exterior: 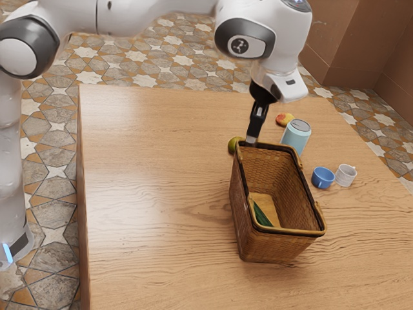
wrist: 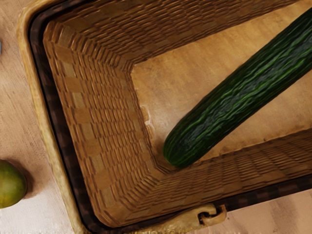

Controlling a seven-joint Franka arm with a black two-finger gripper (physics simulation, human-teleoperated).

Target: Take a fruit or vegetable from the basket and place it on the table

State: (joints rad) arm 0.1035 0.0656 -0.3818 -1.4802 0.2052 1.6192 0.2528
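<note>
You can't tell if your hand (exterior: 251,139) is open or closed; lower, nearer the exterior camera, the long green cucumber (wrist: 234,102) slants inside the brown wicker basket (exterior: 277,247).

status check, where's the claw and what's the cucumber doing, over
Claw by the basket's end near the green fruit, nothing seen held. Cucumber still in the basket. Basket walls around it may hinder a grab.
</note>
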